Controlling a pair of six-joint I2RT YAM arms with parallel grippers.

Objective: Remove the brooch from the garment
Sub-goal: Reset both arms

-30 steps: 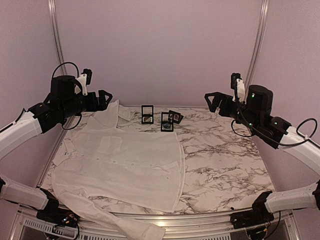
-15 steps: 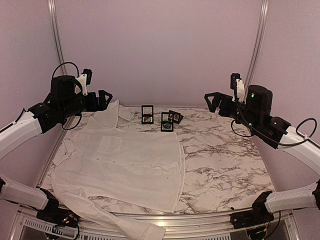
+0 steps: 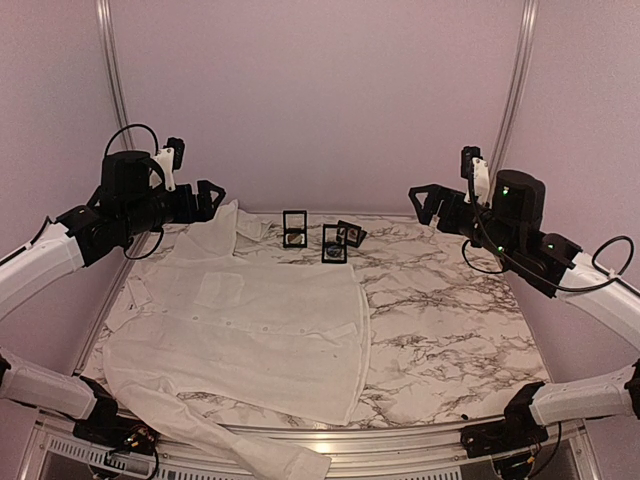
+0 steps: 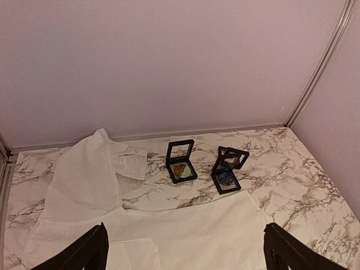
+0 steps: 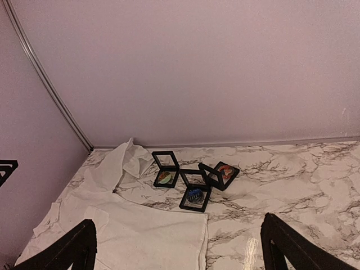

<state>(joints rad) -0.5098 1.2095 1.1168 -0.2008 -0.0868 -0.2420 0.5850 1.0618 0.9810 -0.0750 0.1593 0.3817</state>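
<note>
The garment (image 3: 250, 320), a white long-sleeved shirt, lies spread flat over the left half of the marble table (image 3: 450, 310), with its chest pocket (image 3: 218, 290) facing up. It also fills the bottom of the left wrist view (image 4: 185, 242) and the lower left of the right wrist view (image 5: 152, 236). The brooch does not show on the cloth in any view. My left gripper (image 3: 208, 197) hovers open, high over the shirt's back left corner (image 4: 184, 228). My right gripper (image 3: 422, 203) hangs open above the table's back right (image 5: 178, 220). Neither holds anything.
Three open black display cases (image 3: 294, 228) (image 3: 334, 243) (image 3: 350, 233) stand at the back centre, each with a small coloured piece inside (image 5: 165, 178) (image 5: 194, 194) (image 5: 226, 171). One sleeve (image 3: 250, 450) hangs over the front edge. Walls close in the table.
</note>
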